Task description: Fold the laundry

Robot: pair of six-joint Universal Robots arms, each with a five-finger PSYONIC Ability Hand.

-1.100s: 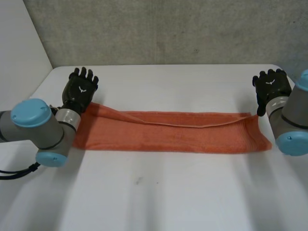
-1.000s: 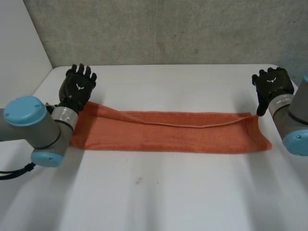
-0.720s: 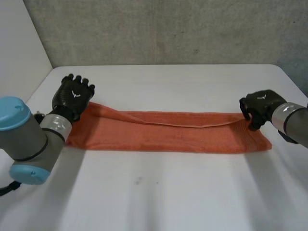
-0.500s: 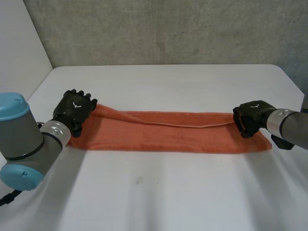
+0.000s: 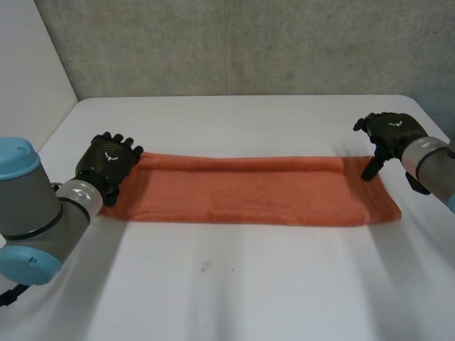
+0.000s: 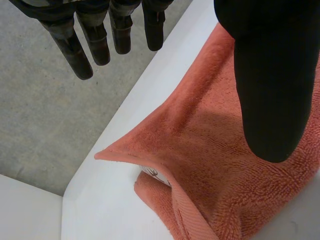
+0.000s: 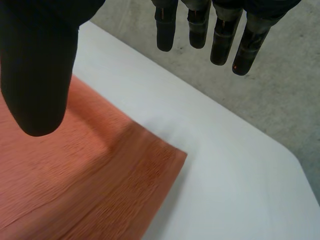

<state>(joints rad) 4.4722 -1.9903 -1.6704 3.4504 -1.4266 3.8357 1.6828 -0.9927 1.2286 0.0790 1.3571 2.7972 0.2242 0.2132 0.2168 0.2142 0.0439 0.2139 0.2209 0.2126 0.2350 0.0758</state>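
Orange towel (image 5: 249, 188) lies in a long strip on the worktop (image 5: 249, 284); the far edge, ragged before, now sits flush. Right hand (image 5: 389, 133) has lifted off the right end, left hand (image 5: 108, 165) is at the left far corner, fingers open on both. Lengthwise fold looks done.

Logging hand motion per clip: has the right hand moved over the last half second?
Yes. The right hand has drawn back from the end of the towel toward the far edge of the table.

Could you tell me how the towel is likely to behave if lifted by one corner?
Probably floppy: the towel lies flat in folded layers and its corner buckles into a soft peak. Its looped pile suggests it should grip, not slip.
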